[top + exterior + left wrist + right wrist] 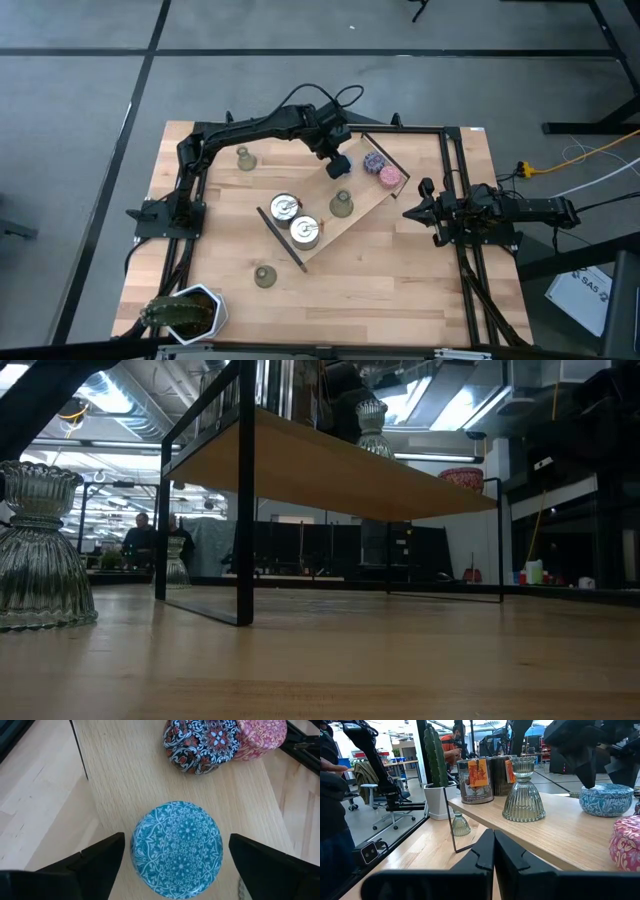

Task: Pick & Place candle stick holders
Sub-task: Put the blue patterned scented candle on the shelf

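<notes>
The wooden table (420,290) stands on a grey floor (80,110) crossed by dark seams. Off the table's right edge a yellow cable (545,168) and white leads trail over the floor, and a white box (585,295) lies near the right front corner. Beyond the table the low view shows an open workshop with bright ceiling lights (470,405), dark cabinets (300,550) and a person (140,540) far off. The right wrist view shows an office chair (387,802), a person in an orange top (452,747) at the back, and a dark sleeve (332,805) close by.
</notes>
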You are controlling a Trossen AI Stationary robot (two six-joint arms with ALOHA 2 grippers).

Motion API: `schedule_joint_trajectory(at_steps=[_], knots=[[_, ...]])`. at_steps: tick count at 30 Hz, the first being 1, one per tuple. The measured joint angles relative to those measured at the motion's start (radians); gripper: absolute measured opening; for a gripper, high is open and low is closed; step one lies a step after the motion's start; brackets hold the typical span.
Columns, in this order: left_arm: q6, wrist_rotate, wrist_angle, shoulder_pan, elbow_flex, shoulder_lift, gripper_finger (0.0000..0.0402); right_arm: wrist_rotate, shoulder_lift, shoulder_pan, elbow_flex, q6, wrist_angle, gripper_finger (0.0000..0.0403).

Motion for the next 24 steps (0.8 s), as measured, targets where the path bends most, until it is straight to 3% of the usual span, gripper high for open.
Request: schedule_joint_trajectory(at_steps=[14, 24], knots=[[0.000, -0.004, -0.019, 0.016, 0.001, -0.052, 0.0370, 0.000, 0.000, 0.000, 0.000, 0.000, 0.000, 0.0010], [0.027, -0.008, -0.135, 0.003, 0.001, -0.089, 0.0298, 0.000, 0.000, 0.000, 0.000, 0.000, 0.000, 0.0010]])
